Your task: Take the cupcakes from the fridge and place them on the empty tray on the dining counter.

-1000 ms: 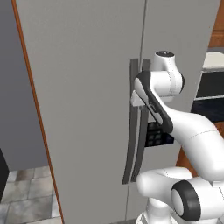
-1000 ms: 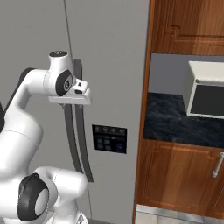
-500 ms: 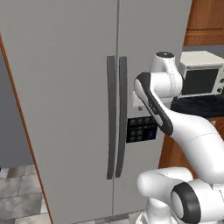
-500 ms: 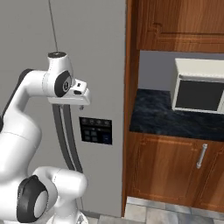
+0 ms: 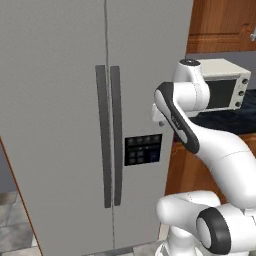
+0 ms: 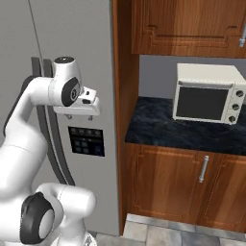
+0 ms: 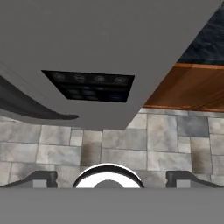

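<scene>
- Standing shut, the tall light-grey two-door fridge (image 5: 75, 120) fills the left of the scene, its two long dark-grey vertical handles (image 5: 109, 135) side by side at the door seam.
- A dark dispenser panel (image 6: 86, 141) sits on the right door.
- The two-finger gripper (image 7: 109, 178) points down beside that door, fingertips (image 7: 40, 179) spread wide, holding nothing.
- A cream toaster oven (image 6: 207, 93) rests on the black marbled wall counter (image 6: 158, 127), right of the fridge.

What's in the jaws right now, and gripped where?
Nothing. The gripper stands open, jaws wide apart with only floor between them, in front of the closed fridge.
</scene>
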